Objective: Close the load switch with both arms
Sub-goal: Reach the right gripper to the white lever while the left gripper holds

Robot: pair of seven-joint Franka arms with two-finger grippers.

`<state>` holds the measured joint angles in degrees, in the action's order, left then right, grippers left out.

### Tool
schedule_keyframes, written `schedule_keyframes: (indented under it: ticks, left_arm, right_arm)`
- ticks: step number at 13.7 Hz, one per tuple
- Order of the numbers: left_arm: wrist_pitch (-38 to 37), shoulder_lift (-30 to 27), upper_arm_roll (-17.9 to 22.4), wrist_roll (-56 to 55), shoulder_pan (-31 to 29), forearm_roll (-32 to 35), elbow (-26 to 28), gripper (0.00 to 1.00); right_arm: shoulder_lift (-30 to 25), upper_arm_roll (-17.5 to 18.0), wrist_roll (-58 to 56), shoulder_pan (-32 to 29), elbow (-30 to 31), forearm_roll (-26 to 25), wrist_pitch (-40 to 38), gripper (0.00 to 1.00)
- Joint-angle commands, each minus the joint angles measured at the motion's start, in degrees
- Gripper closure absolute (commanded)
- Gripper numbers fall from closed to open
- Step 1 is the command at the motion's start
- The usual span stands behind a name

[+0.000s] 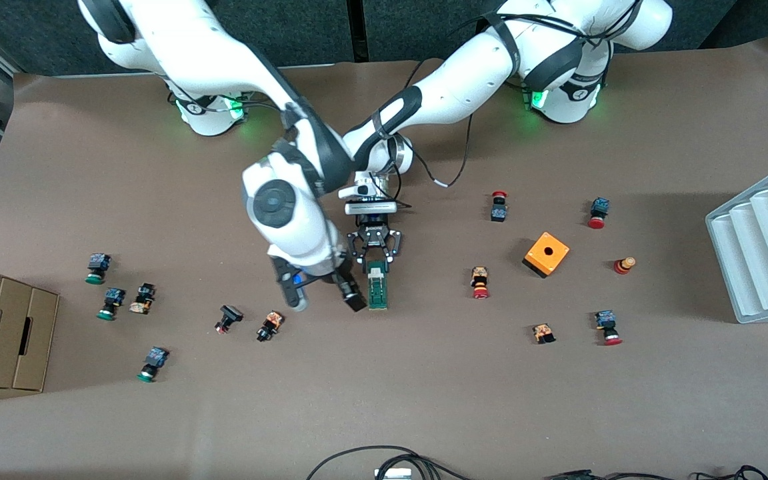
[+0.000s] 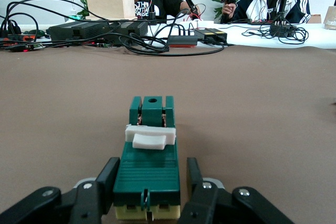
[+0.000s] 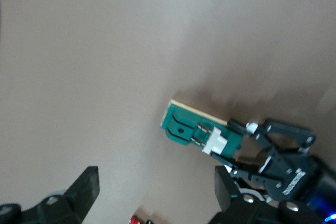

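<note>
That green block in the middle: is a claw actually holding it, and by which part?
Yes. The left gripper clamps the load switch by the sides of its cream-based end; the right gripper holds nothing.

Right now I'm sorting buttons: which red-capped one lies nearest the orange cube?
The red button beside the orange cube, toward the load switch. The other red ones lie visibly farther off.

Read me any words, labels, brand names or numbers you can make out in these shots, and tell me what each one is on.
"THE NORTH FACE": partly readable in white on a seated person's black shirt, left wrist view.
Left hand: white lettering on its black body, too blurred to read.
Load switch: no readable marking.
Push buttons, e.g. one: their blue blocks may carry print, too small to read.
Orange cube: no text visible.
</note>
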<state>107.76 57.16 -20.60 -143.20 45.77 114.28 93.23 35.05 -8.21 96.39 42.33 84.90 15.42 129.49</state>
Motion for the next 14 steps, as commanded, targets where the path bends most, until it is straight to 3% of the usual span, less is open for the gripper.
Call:
schedule_keyframes:
  ticks: [1,4,7,14]
  left_arm:
    - [-0.62,-0.39,-0.32,1.17,0.02,-0.63,0.11,0.41]
    - [-0.62,-0.39,-0.32,1.17,0.11,-0.81,0.2,0.41]
    - [-0.62,-0.39,-0.32,1.17,0.02,-0.81,0.11,0.41]
    - [-0.62,-0.47,-0.32,1.08,0.28,-0.98,0.03,0.4]
  right_arm:
    - [3.53,-0.67,4.77,1.96,-1.75,1.9,1.9,0.09]
    - [4.24,-0.67,5.39,2.23,0.61,3.12,2.17,0.27]
    - [4.24,-0.67,5.39,3.46,4.57,3.74,5.41,0.33]
    - [6.61,-0.76,6.88,6.63,7.04,4.27,12.19,0.44]
